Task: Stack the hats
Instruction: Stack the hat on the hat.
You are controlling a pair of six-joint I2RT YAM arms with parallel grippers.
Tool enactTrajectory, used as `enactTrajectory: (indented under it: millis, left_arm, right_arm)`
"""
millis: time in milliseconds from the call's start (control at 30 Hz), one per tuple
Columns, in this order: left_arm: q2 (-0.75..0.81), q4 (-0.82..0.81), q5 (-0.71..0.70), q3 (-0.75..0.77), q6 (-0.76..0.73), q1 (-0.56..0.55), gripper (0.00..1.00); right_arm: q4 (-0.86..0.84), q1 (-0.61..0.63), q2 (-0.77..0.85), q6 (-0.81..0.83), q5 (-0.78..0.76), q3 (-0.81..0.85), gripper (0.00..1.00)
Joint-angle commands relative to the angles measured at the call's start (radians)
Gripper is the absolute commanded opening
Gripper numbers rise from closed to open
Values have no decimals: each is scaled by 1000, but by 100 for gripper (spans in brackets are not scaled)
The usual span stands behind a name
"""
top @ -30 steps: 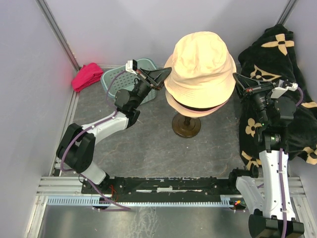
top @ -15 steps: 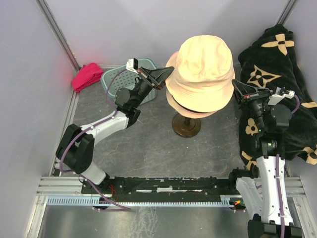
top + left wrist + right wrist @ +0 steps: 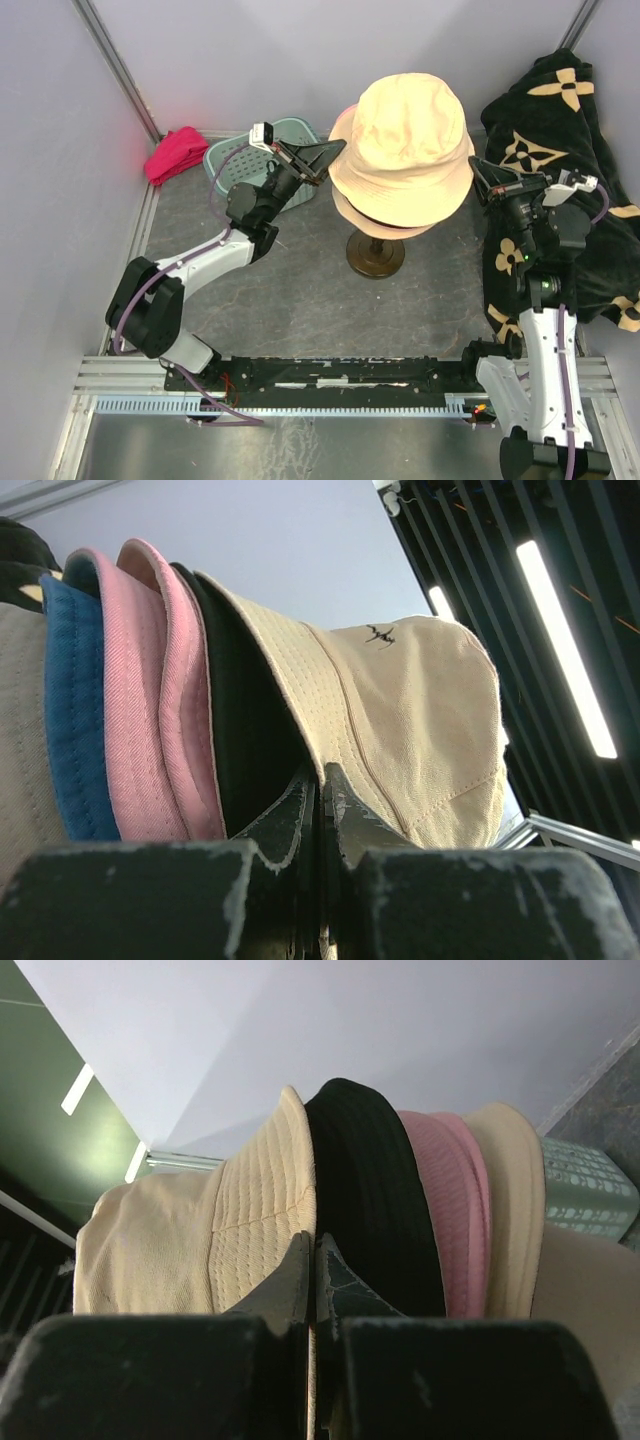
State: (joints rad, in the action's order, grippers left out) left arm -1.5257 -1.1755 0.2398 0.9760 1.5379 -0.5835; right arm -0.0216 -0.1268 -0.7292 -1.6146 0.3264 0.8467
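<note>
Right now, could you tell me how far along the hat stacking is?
Nearly finished. Done: the blue hat, pink hat and black hat sit nested on the stand. In hand: the cream hat lies on top, left gripper and right gripper shut on its brim. Left, probably: release it and pull away.

Cannot see the lower hats (image 3: 375, 226) from above beyond thin brim slivers under the cream hat (image 3: 405, 140) at upper centre. Cannot follow the black flowered cloth (image 3: 560, 100) past the right edge, nor the green basket (image 3: 228, 150) behind the left arm (image 3: 200, 262).
</note>
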Motion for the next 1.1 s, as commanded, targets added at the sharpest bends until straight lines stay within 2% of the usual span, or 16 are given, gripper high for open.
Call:
enactTrajectory:
  millis: [0,500,800,867,967,1067]
  left_arm:
    - [47,-36,1,-54,-24,19,4]
    - [100,-47,-24,-115,-42,-37,5]
    - [132,-25,-62,-151,-75,-86,10]
    - [141,-25,-73,-157,-78,-88,13]
    - [158,-13,-88,-158,-94,-88,22]
    - [178,19,-105,-153,-123,-88,29]
  right_arm:
    - [99,-15,-96,85,-16,72,2]
    - [57,5,-346,139,6,242,2]
    - [9,58,-485,144,-5,367,2]
    - [7,69,-500,148,-4,385,2]
    - [10,74,-494,160,-9,396,2]
    - [21,74,-479,171,-16,401,9]
